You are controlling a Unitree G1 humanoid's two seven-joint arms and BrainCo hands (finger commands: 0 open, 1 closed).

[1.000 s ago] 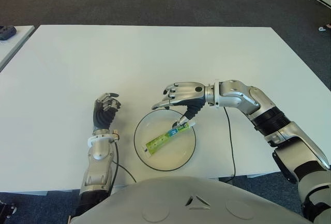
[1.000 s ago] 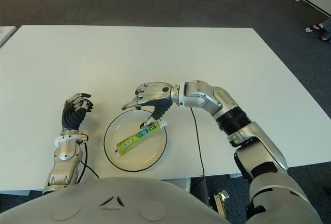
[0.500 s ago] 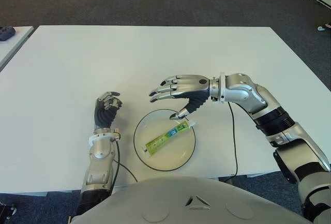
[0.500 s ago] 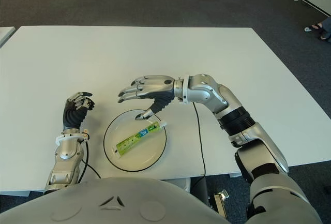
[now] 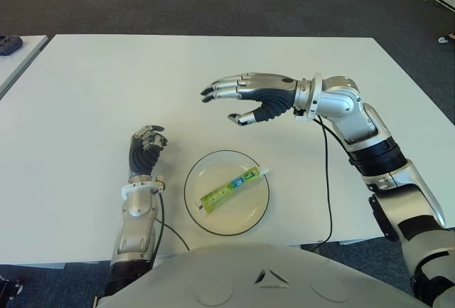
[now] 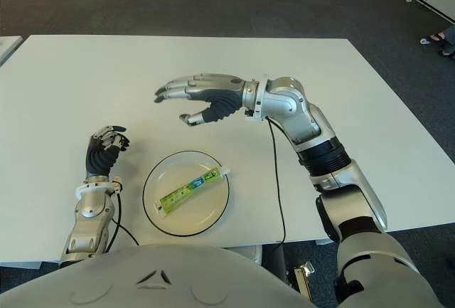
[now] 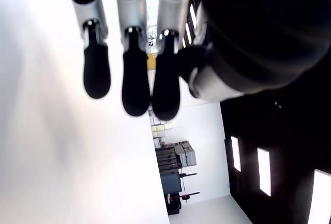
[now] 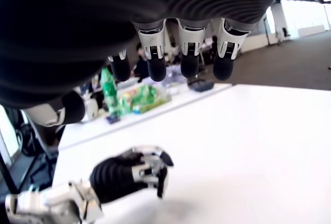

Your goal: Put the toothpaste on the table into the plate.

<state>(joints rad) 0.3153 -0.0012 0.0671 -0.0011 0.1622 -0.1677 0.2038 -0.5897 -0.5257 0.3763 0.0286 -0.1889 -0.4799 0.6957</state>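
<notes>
Toothpaste [image 5: 229, 189] is lying in plate [image 5: 195, 215], below & nearer the robot than right hand [image 5: 249, 98], which is hovering w/ fingers spread, empty. Left hand [image 5: 146, 150], curled, is idling left of plate. Task looks done; next: park arm.

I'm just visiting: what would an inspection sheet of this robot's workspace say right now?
Surface: white table, mostly bare.
Job's things: green toothpaste tube lies inside the plate.
Clutter: nothing seen.
Hands: right hand open, raised beyond the plate, empty; left hand curled, left of the plate, empty.
Cables: black cable along the right arm; another at the left forearm.
Surroundings: dark carpet; second table's corner at far left.
</notes>
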